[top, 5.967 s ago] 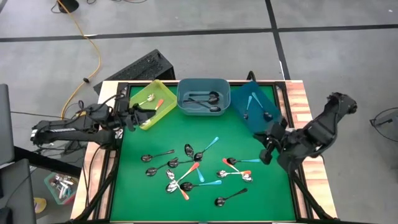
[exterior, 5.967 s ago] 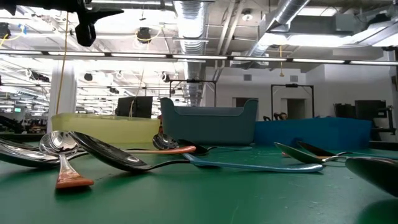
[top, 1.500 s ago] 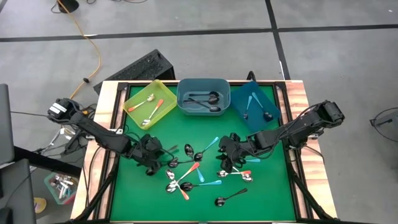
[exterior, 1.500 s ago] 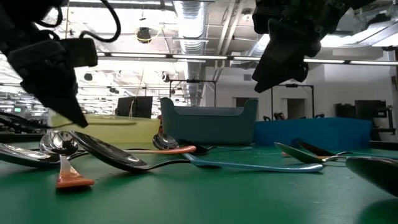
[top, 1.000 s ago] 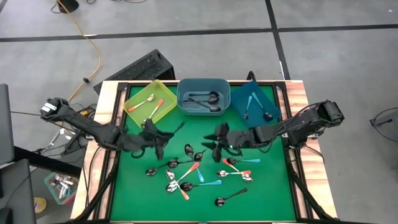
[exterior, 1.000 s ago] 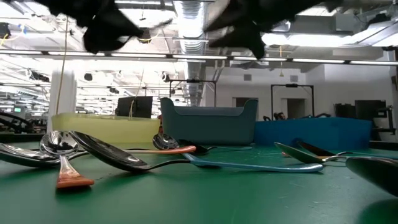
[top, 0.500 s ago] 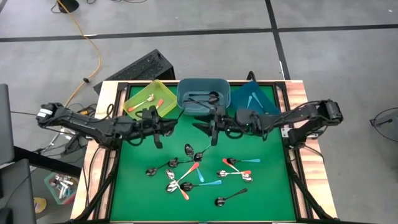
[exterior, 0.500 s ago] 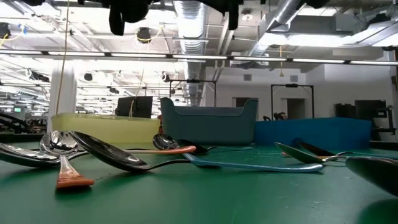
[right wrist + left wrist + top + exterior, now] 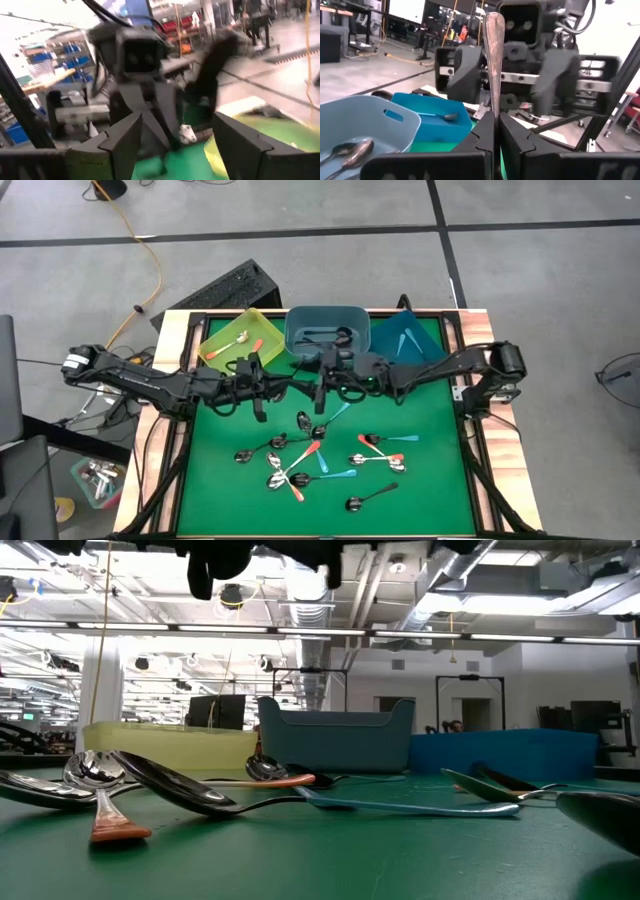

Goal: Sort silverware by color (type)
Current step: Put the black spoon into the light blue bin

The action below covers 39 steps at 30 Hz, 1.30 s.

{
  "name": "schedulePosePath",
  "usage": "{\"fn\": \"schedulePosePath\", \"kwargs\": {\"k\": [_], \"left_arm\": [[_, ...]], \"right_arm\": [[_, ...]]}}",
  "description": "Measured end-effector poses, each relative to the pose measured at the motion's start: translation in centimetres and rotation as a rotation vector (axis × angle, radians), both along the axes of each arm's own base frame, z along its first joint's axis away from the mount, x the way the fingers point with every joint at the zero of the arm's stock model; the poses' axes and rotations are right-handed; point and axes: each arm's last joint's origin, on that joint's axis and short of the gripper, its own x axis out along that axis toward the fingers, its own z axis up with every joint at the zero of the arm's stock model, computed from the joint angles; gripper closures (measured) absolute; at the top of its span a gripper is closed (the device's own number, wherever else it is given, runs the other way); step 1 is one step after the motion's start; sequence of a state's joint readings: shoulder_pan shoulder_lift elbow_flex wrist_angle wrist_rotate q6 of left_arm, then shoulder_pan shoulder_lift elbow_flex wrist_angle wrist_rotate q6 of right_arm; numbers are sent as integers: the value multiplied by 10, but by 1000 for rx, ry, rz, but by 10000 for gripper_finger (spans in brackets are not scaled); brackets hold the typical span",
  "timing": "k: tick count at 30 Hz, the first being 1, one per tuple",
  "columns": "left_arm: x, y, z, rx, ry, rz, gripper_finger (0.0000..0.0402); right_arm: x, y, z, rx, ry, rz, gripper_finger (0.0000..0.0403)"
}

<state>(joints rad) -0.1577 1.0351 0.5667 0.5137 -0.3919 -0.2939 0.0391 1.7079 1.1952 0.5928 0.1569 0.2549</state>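
My left gripper (image 9: 272, 385) hovers level above the green mat (image 9: 440, 480), just in front of the grey-blue bin (image 9: 327, 332). It is shut on a plain dark metal spoon (image 9: 493, 60) that sticks out toward my right gripper (image 9: 318, 383). The right gripper faces it, open, with one finger (image 9: 465, 75) on each side of the spoon's free end, apart from it. Several spoons (image 9: 310, 450) with orange-red, teal or dark handles lie flat on the mat. Others lie in the yellow bin (image 9: 240, 340), the grey-blue bin and the blue bin (image 9: 408, 345). My left gripper pinches the dark spoon's narrow stem (image 9: 494, 107) between its two fingers. The fingers point level, along the spoon, coming from the table's left. The broad flat end (image 9: 494, 25) juts out past the fingertips, clear of the mat; the part behind the fingers is hidden.
The three bins stand in a row along the far edge, close behind both grippers. Dark rails (image 9: 480, 470) run along the mat's sides. The near half of the mat holds the loose spoons; both arms stretch across its far half.
Both grippers have tipped up to level. My left gripper has carried the dark spoon up and toward the far edge and the centre. My right gripper has swung toward the table's left until it faces the spoon's end.
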Motion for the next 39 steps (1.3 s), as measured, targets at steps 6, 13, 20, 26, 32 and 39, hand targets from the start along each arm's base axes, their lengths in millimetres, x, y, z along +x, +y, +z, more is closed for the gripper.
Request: {"fn": "schedulePosePath", "kwargs": {"k": [6, 13, 20, 26, 32, 39], "left_arm": [[0, 0, 0, 1, -5, -13, 401], [0, 0, 2, 18, -17, -19, 401], [0, 0, 1, 31, -5, -18, 401], [0, 0, 0, 27, -4, -11, 400], [0, 1, -1, 3, 8, 28, 401], [0, 0, -6, -45, 55, -15, 354]], "right_arm": [[6, 0, 8, -74, 25, -4, 155], [1, 0, 17, -147, 12, -12, 223], [3, 0, 9, -142, 67, 0, 367], [3, 0, 8, -127, 81, 7, 396], [3, -1, 6, -101, 94, -8, 397], [-3, -11, 8, -101, 143, -58, 398]]}}
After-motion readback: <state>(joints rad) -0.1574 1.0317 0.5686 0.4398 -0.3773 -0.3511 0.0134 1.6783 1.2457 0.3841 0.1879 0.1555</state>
